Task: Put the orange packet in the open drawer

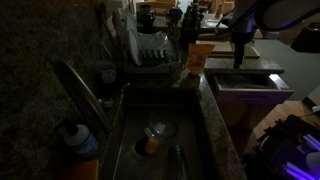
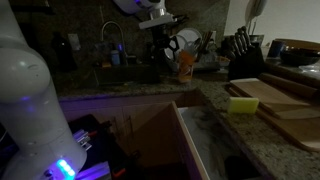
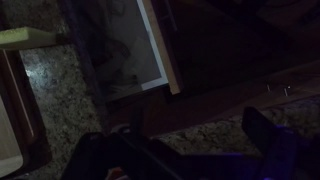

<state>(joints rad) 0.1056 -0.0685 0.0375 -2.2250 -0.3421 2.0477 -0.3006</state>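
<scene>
The scene is dark. The orange packet point(image 1: 200, 57) stands upright on the granite counter next to the sink; it also shows in an exterior view point(image 2: 186, 66). The open drawer point(image 1: 246, 82) juts out below the counter and shows in both exterior views point(image 2: 196, 140) and at the top of the wrist view point(image 3: 128, 50). My gripper point(image 1: 239, 52) hangs over the counter edge by the drawer, to one side of the packet and apart from it point(image 2: 160, 42). In the wrist view its fingers point(image 3: 190, 150) are spread with only granite between them. It holds nothing.
A sink point(image 1: 150, 140) with a faucet point(image 1: 85, 90) and a dish rack point(image 1: 150, 55) lie beside the packet. A soap bottle point(image 1: 75, 140) stands at the sink's near corner. A yellow sponge point(image 2: 242, 104), wooden cutting boards point(image 2: 285, 100) and a knife block point(image 2: 245, 48) sit on the counter.
</scene>
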